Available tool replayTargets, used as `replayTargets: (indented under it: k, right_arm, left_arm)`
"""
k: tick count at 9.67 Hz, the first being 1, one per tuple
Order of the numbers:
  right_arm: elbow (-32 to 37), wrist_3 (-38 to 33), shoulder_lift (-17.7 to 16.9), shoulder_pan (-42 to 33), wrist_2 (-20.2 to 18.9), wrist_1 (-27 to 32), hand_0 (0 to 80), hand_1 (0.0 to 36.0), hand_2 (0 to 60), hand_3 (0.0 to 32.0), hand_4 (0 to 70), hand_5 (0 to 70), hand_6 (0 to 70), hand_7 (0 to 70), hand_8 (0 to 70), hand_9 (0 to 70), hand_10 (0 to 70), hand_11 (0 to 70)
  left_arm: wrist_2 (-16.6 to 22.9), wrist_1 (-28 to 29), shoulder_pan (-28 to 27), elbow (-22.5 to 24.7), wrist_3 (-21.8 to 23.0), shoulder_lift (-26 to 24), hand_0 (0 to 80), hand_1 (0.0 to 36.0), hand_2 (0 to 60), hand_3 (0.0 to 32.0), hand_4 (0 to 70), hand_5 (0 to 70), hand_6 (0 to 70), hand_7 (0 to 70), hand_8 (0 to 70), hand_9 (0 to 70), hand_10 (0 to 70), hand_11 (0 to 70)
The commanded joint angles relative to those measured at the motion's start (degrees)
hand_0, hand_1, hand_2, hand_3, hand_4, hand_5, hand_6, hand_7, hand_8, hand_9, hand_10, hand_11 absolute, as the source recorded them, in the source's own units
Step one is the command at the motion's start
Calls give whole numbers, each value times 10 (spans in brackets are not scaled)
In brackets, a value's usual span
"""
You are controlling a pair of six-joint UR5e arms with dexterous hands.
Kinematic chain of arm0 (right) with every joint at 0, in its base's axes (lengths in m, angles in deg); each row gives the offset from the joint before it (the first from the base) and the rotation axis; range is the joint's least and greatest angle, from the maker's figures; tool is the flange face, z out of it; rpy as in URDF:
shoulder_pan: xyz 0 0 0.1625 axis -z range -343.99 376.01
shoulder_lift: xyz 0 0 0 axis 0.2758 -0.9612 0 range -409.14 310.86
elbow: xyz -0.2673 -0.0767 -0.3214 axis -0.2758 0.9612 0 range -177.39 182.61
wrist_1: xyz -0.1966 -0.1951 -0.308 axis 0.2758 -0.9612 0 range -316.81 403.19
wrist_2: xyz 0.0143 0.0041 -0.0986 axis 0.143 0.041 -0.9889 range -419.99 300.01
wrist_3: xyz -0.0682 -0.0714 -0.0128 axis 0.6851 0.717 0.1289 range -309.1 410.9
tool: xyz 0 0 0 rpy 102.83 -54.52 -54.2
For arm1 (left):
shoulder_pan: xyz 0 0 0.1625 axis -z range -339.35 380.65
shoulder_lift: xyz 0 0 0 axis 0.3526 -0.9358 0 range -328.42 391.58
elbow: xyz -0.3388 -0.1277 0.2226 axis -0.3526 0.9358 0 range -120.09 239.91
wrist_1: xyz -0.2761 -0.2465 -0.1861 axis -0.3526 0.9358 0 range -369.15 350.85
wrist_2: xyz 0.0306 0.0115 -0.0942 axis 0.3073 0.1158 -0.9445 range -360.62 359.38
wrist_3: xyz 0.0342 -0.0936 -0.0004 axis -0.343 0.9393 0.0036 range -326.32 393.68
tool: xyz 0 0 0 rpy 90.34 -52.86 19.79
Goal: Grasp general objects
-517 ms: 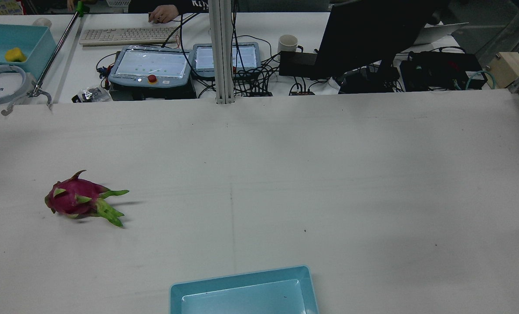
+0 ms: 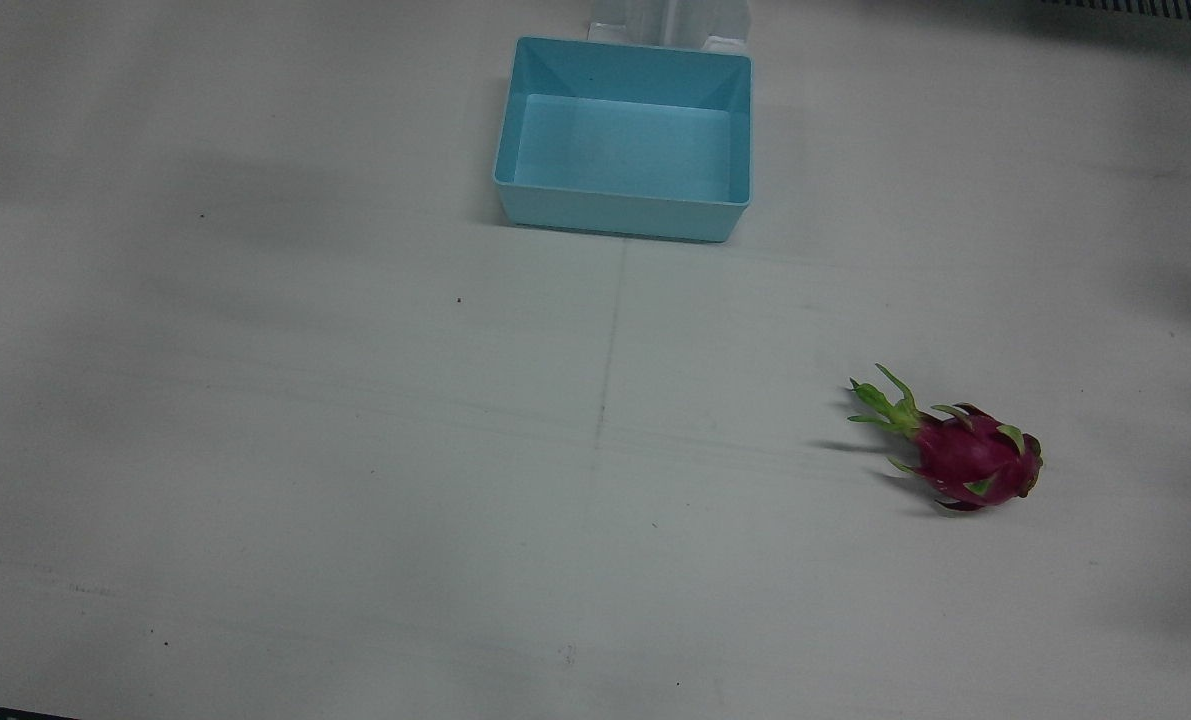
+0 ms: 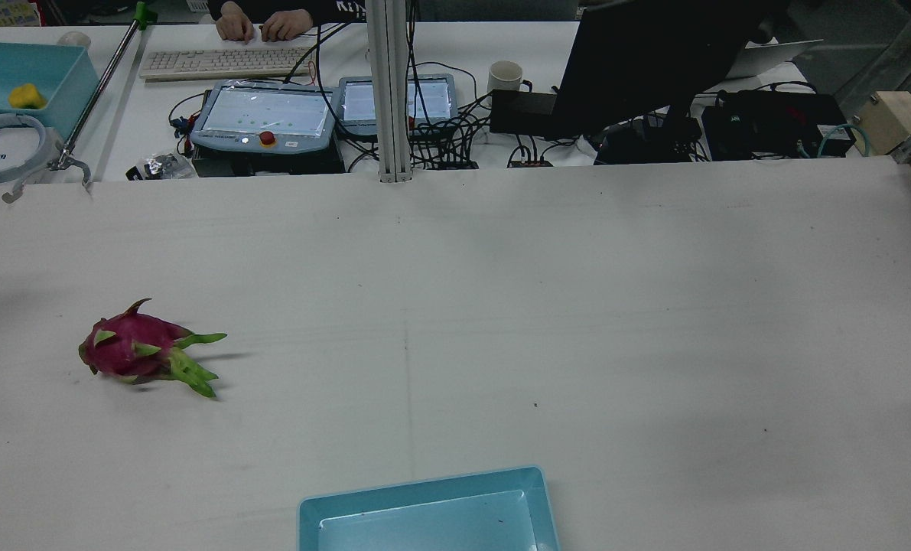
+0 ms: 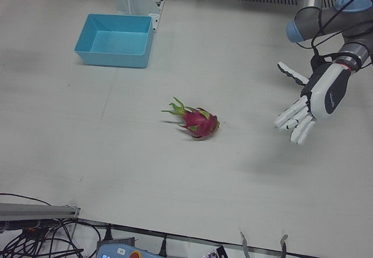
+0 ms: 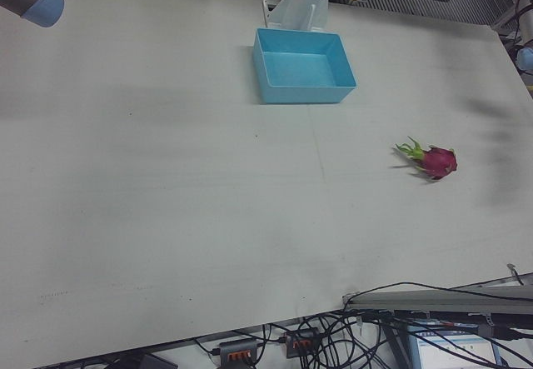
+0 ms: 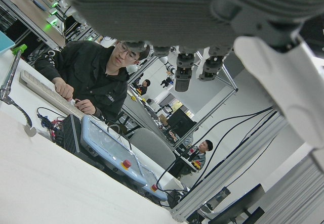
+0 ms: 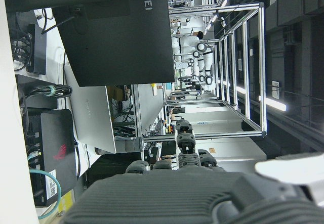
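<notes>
One dragon fruit (image 4: 200, 122), one blue bin (image 4: 114, 40), one hand in full sight, all on or over a white bench (image 4: 87, 130).
In the left-front view, left to right: the bin sat far back, the fruit lay on its side mid-bench, and the left hand (image 4: 317, 98) hovered well apart, fingers spread, holding nothing. The front and rear views showed no hand. The right hand (image 7: 202, 198) appeared only in its own camera; it was open and empty.

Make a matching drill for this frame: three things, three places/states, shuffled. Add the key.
Things:
1. dragon fruit
2. blue bin
3. left hand

States:
A. empty, by the pedestal
B. open, fingers spread, above the table
C. lying on its side on the table

Pairs: 1-C, 2-A, 3-B
</notes>
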Motion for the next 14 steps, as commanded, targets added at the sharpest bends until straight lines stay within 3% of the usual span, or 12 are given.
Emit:
replayTargets:
  k: [1,3,5,6,7,8,10,11,12,13,14]
  right_arm:
    - [1,-1,0,1,0,0,0,0,0,0,0,0,0,0,0,0,0,0]
    - [0,-1,0,1,0,0,0,0,0,0,0,0,0,0,0,0,0,0]
    - [1,-1,0,1,0,0,0,0,0,0,0,0,0,0,0,0,0,0]
    - [0,0,0,1,0,0,0,0,0,0,0,0,0,0,0,0,0,0]
    - [-1,0,0,0,0,-1,0,0,0,0,0,0,0,0,0,0,0,0]
    - [-2,0,0,0,0,0,0,0,0,0,0,0,0,0,0,0,0,0]
    - [-2,0,0,0,0,0,0,0,0,0,0,0,0,0,0,0,0,0]
    - [-2,1,0,0,0,0,0,0,0,0,0,0,0,0,0,0,0,0]
    - [-3,1,0,0,0,0,0,0,0,0,0,0,0,0,0,0,0,0]
    - [-3,1,0,0,0,-1,0,0,0,0,0,0,0,0,0,0,0,0]
    - [-3,1,0,0,0,-1,0,0,0,0,0,0,0,0,0,0,0,0]
  left_arm:
    - [15,-6,-12,47,-102,41,591,223,0,0,102,56,113,236,12,33,0,0]
    - [5,-13,-50,52,-202,42,630,268,52,0,89,59,80,195,6,25,0,0]
    - [-52,-14,-96,61,-240,38,696,313,136,0,103,82,70,191,4,24,0,0]
    - [-77,-50,-142,94,-300,36,720,326,157,0,104,88,56,177,1,21,0,0]
    - [-107,-77,-195,110,-348,29,714,329,166,0,79,85,33,160,0,18,0,0]
    - [-158,-106,-242,108,-361,7,671,317,156,0,48,76,16,147,0,15,0,0]
    - [-184,-213,-293,104,-394,-84,596,273,109,0,0,22,0,95,0,5,0,0]
    - [-185,-232,-299,101,-412,-105,582,264,91,16,0,0,0,62,0,0,0,0]
    - [-185,-232,-299,100,-418,-106,580,268,94,66,0,0,0,36,0,0,0,0]
    - [-185,-232,-299,98,-439,-107,608,301,132,112,0,0,0,27,0,0,0,0]
    - [-185,-233,-300,97,-486,-106,628,326,164,176,0,0,0,6,0,0,0,0]
